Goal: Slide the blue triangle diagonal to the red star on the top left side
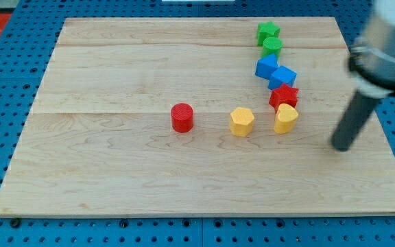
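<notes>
Blocks crowd the right side of our light wooden table, running in a chain from the view's top downward: a green star block, a green cylinder, the blue triangle block, a blue cube, the red star block and a yellow heart-shaped block. Each touches or nearly touches its neighbour. The blue triangle sits just above and slightly to the view's left of the red star, with the blue cube wedged between them; its long axis seems to run diagonally, from the view's upper right to lower left, though which way it points we cannot tell. A yellow hexagonal block lies left of the heart, and a red cylinder stands farther left, alone near the middle. Our tool is a plain dark rod with no jaws to spread or press; my tip rests on the table, to the view's right of the yellow heart and apart from every block.
</notes>
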Controlling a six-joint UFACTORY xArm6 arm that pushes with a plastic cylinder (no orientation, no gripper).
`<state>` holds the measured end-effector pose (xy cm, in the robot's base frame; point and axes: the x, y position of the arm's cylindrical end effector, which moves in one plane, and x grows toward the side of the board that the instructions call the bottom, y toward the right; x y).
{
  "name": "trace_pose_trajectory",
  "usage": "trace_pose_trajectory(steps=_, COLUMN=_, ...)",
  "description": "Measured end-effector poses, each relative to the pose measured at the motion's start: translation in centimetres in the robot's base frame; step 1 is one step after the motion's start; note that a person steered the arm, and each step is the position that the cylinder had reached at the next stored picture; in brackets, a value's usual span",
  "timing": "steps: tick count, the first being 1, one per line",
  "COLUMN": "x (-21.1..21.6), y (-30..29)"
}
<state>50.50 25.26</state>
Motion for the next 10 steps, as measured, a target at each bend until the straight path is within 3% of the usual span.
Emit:
trace_pose_trajectory(steps=1, x=-1.6, y=6.5)
trace_pose_trajectory(steps=2, x=-4.5, y=4.3)
trace_pose_trajectory(steps=4, x=-14.8, y=-2.1)
trace_pose_trajectory(steps=8, x=-17.6, y=-11.1)
trace_pose_trajectory(steps=10, x=-17.6, y=-11.4)
